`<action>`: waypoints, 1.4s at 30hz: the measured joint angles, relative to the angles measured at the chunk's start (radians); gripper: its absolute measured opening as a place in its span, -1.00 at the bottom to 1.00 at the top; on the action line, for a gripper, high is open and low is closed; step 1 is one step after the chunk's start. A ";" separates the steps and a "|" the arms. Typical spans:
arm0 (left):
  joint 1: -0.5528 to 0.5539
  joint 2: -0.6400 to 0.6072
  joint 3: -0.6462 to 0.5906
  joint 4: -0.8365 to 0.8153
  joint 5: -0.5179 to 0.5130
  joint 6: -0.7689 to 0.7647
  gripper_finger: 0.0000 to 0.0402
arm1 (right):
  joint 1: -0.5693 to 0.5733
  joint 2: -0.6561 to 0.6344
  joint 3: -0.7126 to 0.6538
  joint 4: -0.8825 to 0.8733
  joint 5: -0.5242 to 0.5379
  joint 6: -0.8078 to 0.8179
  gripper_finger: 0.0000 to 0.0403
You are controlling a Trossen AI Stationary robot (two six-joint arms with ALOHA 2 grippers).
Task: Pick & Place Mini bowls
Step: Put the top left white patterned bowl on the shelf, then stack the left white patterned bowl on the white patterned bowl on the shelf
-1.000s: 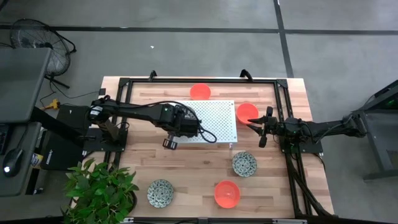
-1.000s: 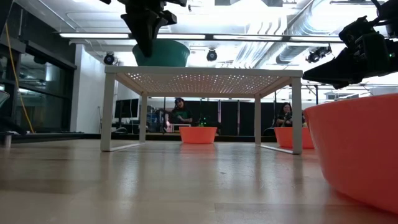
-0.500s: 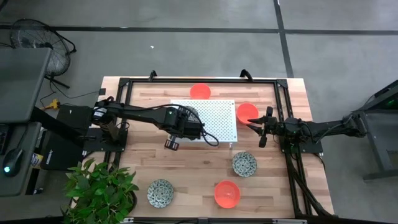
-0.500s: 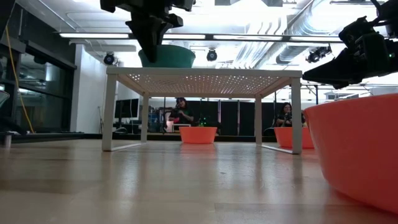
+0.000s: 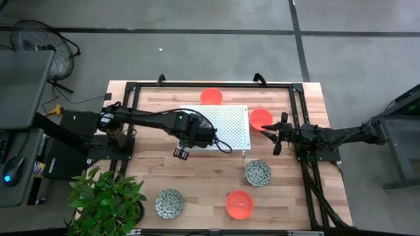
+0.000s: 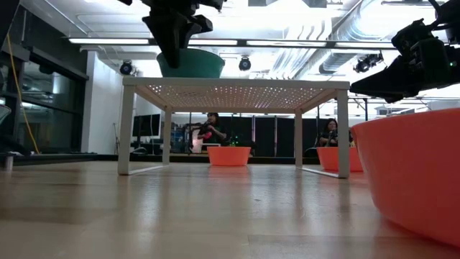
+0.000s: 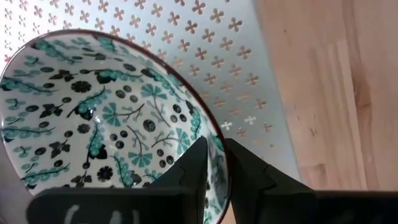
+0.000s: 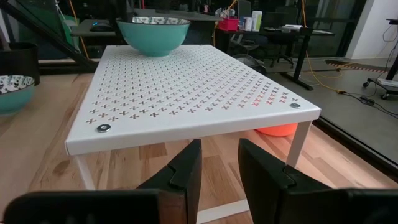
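A mini bowl (image 7: 93, 118), white inside with a dark green pattern and teal outside (image 6: 190, 63), stands on the left part of the white perforated platform (image 5: 233, 128). My left gripper (image 7: 216, 146) is opening around its rim from above (image 6: 175, 50). My right gripper (image 8: 219, 149) is open and holds nothing; it hovers off the platform's right edge (image 5: 268, 130), beside an orange-red bowl (image 5: 260, 118). Another orange-red bowl (image 5: 211, 96) sits behind the platform, a third (image 5: 239, 204) near the front edge. Two patterned bowls (image 5: 258, 172) (image 5: 169, 203) rest on the table. My left gripper is letting go of the bowl's rim (image 7: 219, 163), one finger (image 7: 198, 158) inside the bowl and one (image 7: 242, 165) outside. The fingers come from above, pointing down. The bowl stays upright, and its base seems to rest on the platform top (image 6: 144, 82).
The platform stands on four thin legs (image 6: 124, 129) with open space beneath. A black frame (image 5: 131, 85) runs around the table. A potted plant (image 5: 108, 196) stands at the near left corner. People sit in the room behind (image 6: 210, 129).
My left gripper, now starting to let go of the bowl, has shifted a little toward the table's right and come down slightly, bringing the bowl's base to the platform top. My right arm has kept still.
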 joint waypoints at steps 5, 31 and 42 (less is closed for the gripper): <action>0.000 0.000 0.001 0.000 -0.018 -0.001 -0.74 | 0.000 0.000 0.000 0.000 0.000 0.000 -0.53; 0.000 -0.002 0.029 -0.014 -0.008 0.016 -0.16 | 0.000 0.000 0.000 0.000 0.000 0.000 -0.53; 0.000 -0.004 0.183 -0.152 -0.003 0.002 -0.10 | 0.000 0.000 0.000 0.000 0.000 0.000 -0.53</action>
